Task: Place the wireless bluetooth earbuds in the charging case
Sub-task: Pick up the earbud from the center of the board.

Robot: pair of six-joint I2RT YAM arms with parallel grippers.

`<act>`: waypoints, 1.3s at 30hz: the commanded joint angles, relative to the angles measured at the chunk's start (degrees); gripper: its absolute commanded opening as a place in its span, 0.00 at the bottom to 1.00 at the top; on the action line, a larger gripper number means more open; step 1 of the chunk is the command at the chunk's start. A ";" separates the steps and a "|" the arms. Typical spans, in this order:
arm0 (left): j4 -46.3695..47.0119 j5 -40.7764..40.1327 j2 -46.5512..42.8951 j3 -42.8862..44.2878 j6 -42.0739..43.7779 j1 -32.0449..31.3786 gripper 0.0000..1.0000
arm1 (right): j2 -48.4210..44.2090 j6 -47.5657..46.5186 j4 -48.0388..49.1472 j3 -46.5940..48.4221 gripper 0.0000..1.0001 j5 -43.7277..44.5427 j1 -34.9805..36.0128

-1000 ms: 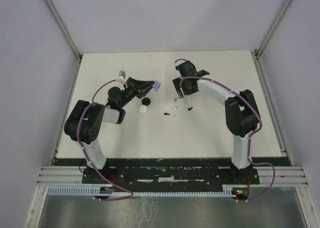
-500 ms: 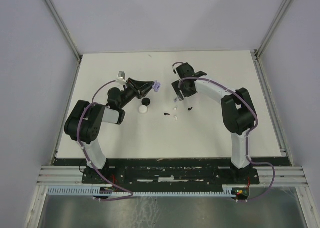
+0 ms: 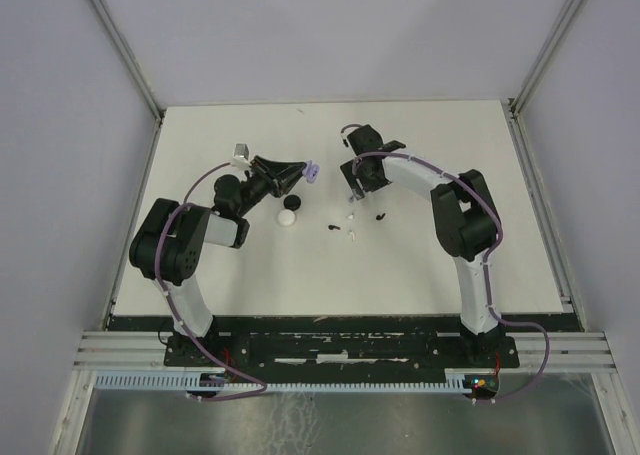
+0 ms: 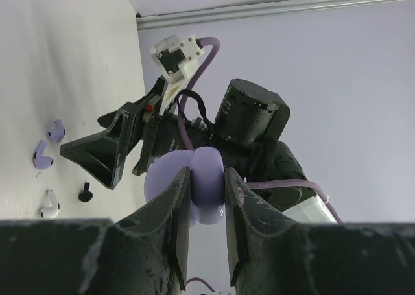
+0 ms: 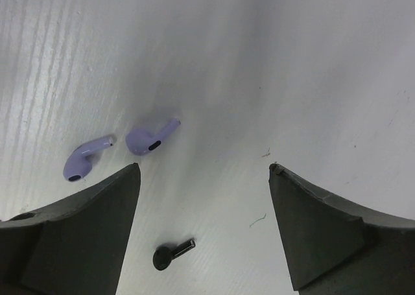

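Note:
My left gripper (image 4: pixel 206 178) is shut on the lilac charging case (image 4: pixel 209 190) and holds it above the table, left of centre in the top view (image 3: pixel 313 172). My right gripper (image 5: pixel 204 172) stands open, jaws wide, just above the table with nothing between them. Two lilac earbuds (image 5: pixel 150 138) (image 5: pixel 87 157) lie just beyond its left fingertip. A black earbud (image 5: pixel 172 253) lies on the table between the fingers. The top view shows pale earbuds (image 3: pixel 351 216) (image 3: pixel 354 235) and black ones (image 3: pixel 331 227) (image 3: pixel 380 215) near the right gripper (image 3: pixel 353 190).
A white round puck (image 3: pixel 288 216) and a black one (image 3: pixel 290 203) sit on the white table (image 3: pixel 300 275) under the left arm's wrist. Pale side walls with metal posts (image 3: pixel 535 70) close in the table on three sides.
The right arm's elbow has swung left and its gripper has shifted slightly left over the earbuds. The left arm and the case have not moved.

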 commanded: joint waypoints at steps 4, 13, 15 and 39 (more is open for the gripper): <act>3.60 0.56 0.31 0.89 -1.81 0.59 0.03 | 2.83 -0.33 1.05 5.03 0.88 1.13 0.24; 4.27 0.70 0.67 0.46 -2.18 1.05 0.03 | 5.41 -0.33 0.78 7.86 0.88 1.98 0.19; 4.45 0.69 0.92 0.45 -2.26 1.08 0.03 | 5.94 -0.29 0.46 8.56 0.88 2.36 0.08; 6.91 0.51 1.56 -0.59 -3.68 1.39 0.03 | 6.36 2.74 -1.33 9.11 0.60 -3.49 -0.44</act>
